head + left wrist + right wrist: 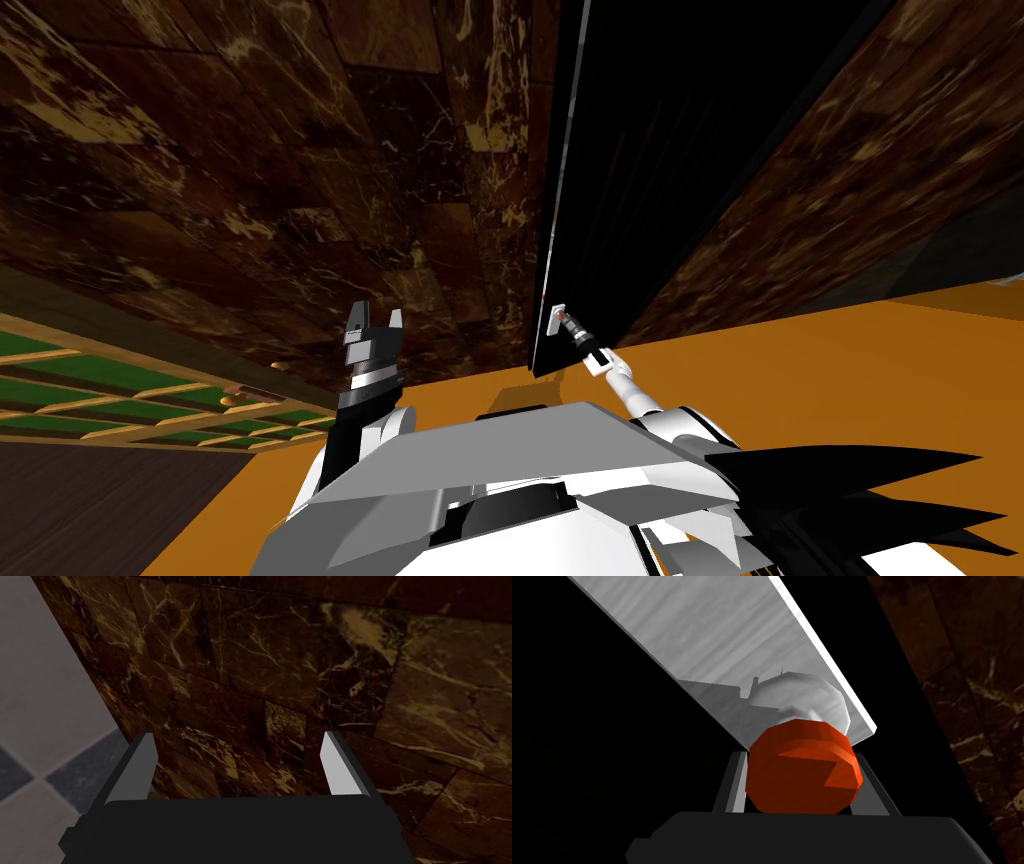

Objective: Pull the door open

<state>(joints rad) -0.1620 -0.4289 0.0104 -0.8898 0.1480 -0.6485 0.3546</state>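
Door: a black panel, with a small grey plate behind the knob. A brown marbled wall [250, 200] lies to its left.
Knob: orange-red [802, 776], on a pale grey rosette [812, 693] close to the door's edge.
Right gripper: [571, 326] clamped on the knob, one finger pressing each side, at the end of an arm stretched forward.
Left gripper: [377, 312] raised in front of the wall with its fingers spread, holding nothing, well apart from the knob.
Key relation: the knob sits straight ahead of the right hand, its stem running on from the gripper into the door. The door's long axis is upright.
Next move: probably a pull back toward the chest, curving as the door swings.
Nearer arm: the right.
Count: one door, one knob, two grippers, one of them engaged.
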